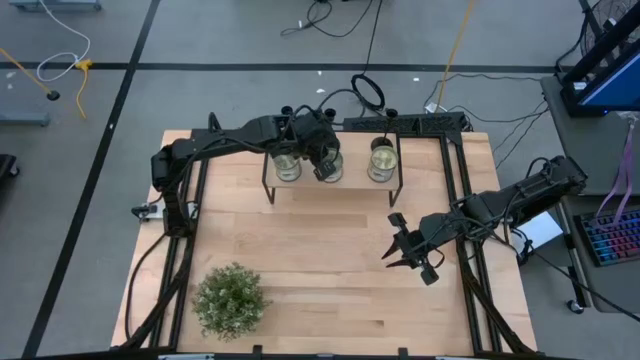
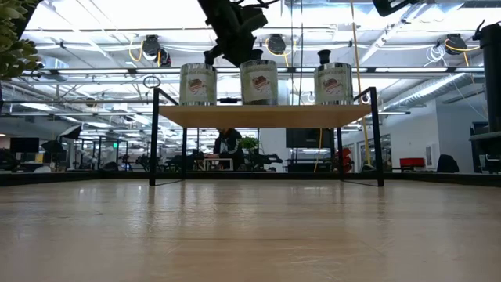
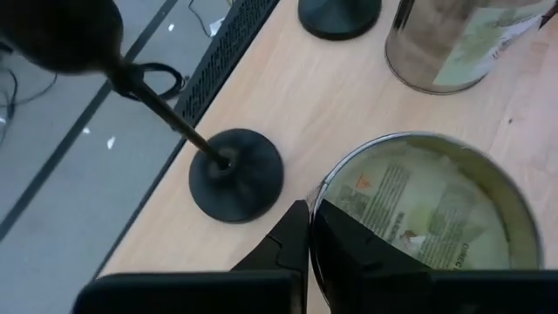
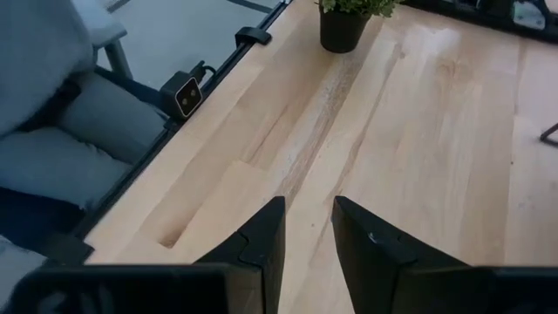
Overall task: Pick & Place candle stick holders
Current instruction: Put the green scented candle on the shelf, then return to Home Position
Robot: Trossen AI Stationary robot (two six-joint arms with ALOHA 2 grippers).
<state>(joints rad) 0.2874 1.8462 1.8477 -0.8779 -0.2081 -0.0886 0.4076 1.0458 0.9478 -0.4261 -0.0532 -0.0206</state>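
Three matte-black candle stick holders stand on their round bases along the far edge of a raised wooden shelf (image 2: pixel 266 116), behind three tin cans. The left wrist view shows one holder (image 3: pixel 234 173) with its thin stem, and the base of another (image 3: pixel 340 13). A cup top (image 2: pixel 323 56) shows behind the right can. My left gripper (image 3: pixel 311 231) is over the shelf, shut on the middle can (image 3: pixel 418 209). My right gripper (image 1: pixel 393 240) is open and empty above the table's right half. My left gripper has the middle can's rim (image 3: pixel 314 199) between its two fingers, one finger outside the can wall and one inside the open top. The fingers come from above, pointing down. The can stands upright on the shelf (image 2: pixel 259 82).
Two more cans (image 2: pixel 198 84) (image 2: pixel 333 83) stand left and right of the middle one on the shelf. A bushy green potted plant (image 1: pixel 230 298) stands at the table's near left. Bare wood lies between the shelf and the near edge.
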